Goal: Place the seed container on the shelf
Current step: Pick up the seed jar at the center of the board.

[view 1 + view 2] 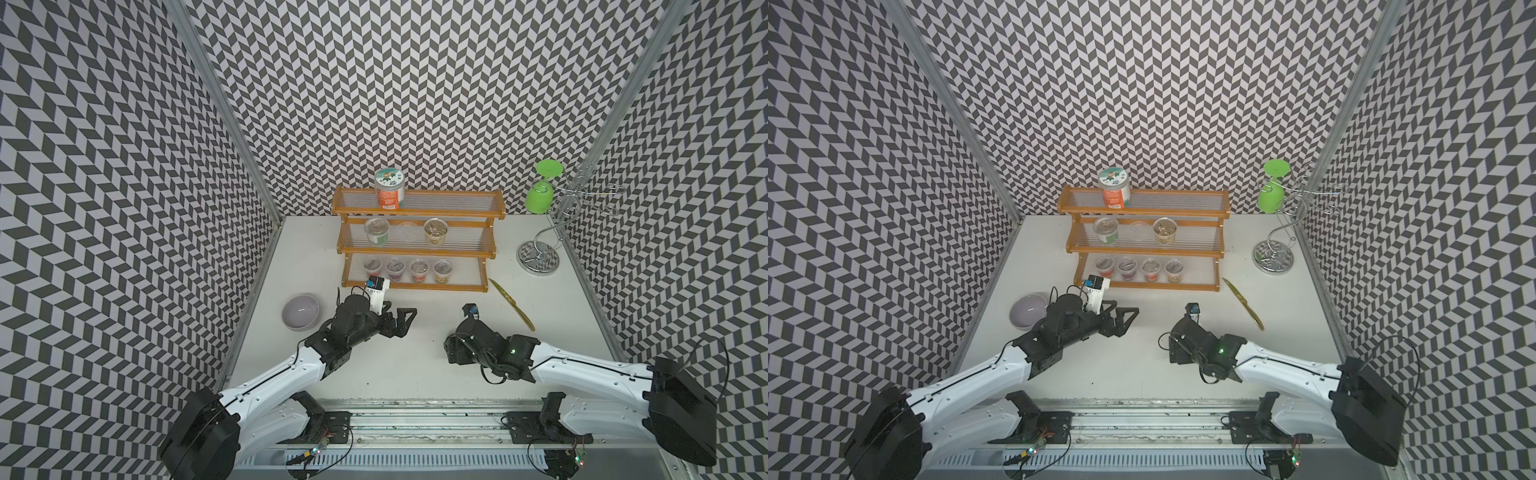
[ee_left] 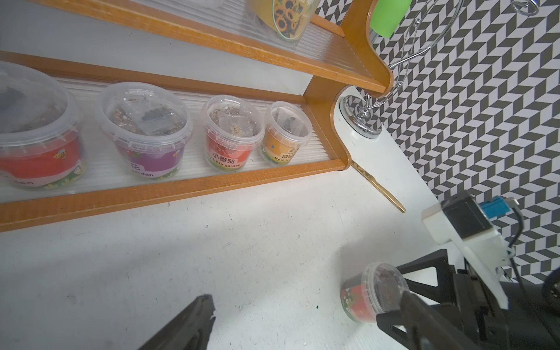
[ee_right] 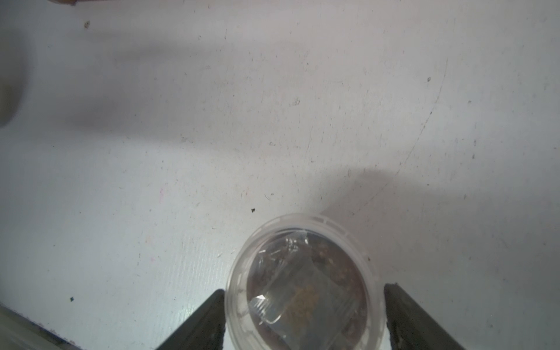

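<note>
**A:** The container (image 2: 360, 295) is spotted standing on the table (image 1: 395, 374), well apart from the shelf (image 1: 415, 286). The right gripper (image 3: 304, 288) is poised straight over it.

**B:** So nothing is placed yet. Is it gripped?

**A:** That cannot be told. The fingers (image 3: 209, 318) are seen one at each side of the lid, right at the rim. Whether the lid is actually pinched is not made out, and no lift is shown.

**B:** And the left gripper (image 1: 401, 316)?

**A:** Spread wide and empty. It is held near the shelf's front, clear of the container.

**B:** What is left, then?

**A:** Nearly everything, it is judged. The grip is to be secured, then the container raised, carried over and set on a tier. Room is seen beside the row of tubs (image 1: 419, 270) on the low tier, and more on the tiers above.

**B:** What is hidden?

**A:** In both top views the container is covered entirely by the right wrist. In the right wrist view only the lid is shown, with the body and base lost beneath it. In the left wrist view both fingers of the left gripper are caught, and part of the container is masked by the right gripper. On the middle tier a clear tub (image 1: 408, 227) is barely made out.
</note>
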You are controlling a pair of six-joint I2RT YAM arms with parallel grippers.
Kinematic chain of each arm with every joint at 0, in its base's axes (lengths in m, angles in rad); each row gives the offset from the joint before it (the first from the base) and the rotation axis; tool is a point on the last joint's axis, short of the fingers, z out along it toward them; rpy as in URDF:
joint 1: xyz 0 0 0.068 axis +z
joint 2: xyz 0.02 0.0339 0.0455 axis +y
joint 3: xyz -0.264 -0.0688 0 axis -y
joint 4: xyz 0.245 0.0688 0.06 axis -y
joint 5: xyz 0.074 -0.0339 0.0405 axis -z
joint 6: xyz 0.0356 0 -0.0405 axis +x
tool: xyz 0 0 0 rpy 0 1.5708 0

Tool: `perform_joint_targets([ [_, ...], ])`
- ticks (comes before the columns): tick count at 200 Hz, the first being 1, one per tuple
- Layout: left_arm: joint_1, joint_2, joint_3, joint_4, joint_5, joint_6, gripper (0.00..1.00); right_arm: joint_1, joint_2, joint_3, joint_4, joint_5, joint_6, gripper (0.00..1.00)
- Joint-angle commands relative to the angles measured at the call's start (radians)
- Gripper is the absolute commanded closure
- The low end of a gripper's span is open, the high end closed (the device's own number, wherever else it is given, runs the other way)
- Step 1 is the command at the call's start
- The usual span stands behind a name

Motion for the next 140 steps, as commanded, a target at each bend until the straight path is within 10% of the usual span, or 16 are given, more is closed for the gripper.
perform_joint_targets([
  [1,-0.006,-0.018,-0.016,0.017,-0.012,0.008,0.0,0.005,-0.035,-0.057,0.129,0.068,-0.012,0.2],
  [140,-0.006,-0.027,-0.019,0.015,-0.017,0.011,0.0,0.008,-0.119,-0.277,0.485,0.098,-0.235,0.21],
])
